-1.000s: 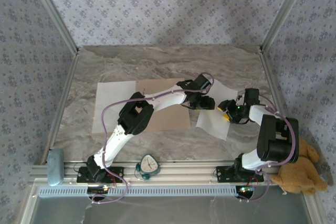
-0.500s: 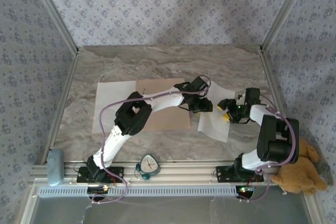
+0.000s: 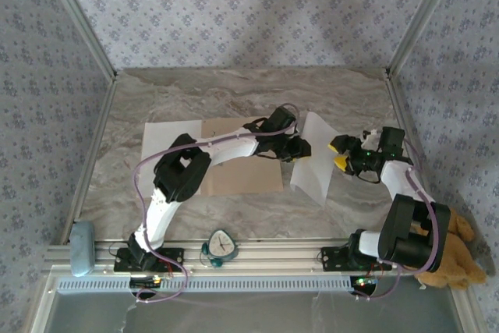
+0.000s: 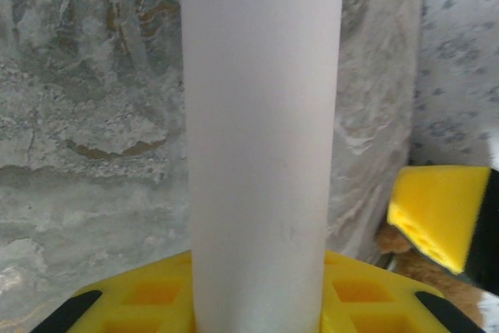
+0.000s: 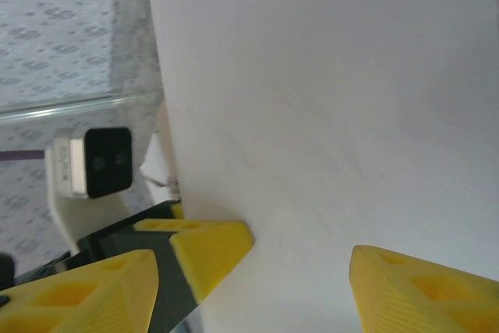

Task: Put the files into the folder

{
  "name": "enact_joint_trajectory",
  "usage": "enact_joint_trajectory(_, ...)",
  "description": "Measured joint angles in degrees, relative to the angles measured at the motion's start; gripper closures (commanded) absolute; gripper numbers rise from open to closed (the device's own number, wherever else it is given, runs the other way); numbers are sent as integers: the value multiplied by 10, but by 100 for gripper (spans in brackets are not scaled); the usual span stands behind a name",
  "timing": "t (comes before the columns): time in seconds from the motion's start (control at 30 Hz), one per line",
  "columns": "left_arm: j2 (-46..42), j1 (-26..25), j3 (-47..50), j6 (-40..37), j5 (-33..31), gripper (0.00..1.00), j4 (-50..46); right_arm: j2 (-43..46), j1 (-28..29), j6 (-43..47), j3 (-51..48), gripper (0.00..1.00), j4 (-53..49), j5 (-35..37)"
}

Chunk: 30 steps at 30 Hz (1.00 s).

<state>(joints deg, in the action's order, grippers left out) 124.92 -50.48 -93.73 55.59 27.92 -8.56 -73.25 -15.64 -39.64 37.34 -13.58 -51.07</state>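
Grey marble tabletop (image 3: 234,99), floral wallpaper on three sides. The thin white rectangular paper sheet (image 3: 316,165) on the right is tipped up off the marble, bc the left gripper (image 3: 300,152) is clenched on its inner edge. In the left wrist view the paper rises straight out from btw the yellow fingers (image 4: 156,302). It's prob. raised like this so it can swing over onto the flat tan cardboard folder (image 3: 242,173), which lies just left of the pinch. (A second plain white paper sheet (image 3: 164,157) lies flat at the folder's left edge; can't tell if it tucks under.) On the outer side the right gripper (image 3: 338,155) hangs just beside the lifted sheet w/ jaws spread, holding nothing.
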Motion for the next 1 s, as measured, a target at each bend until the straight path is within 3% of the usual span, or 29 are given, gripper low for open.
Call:
enact_joint_trajectory(0.17,-41,15,63,37,19,70,59,40,0,-57,-17,25,37,-53)
enact_joint_trajectory(0.47,-143,43,132,61,28,70,83,91,0,-168,-45,20,132,-109)
enact_joint_trajectory(1.0,-374,77,139,43,43,67,-7,143,80,-336,-49,12,309,-138)
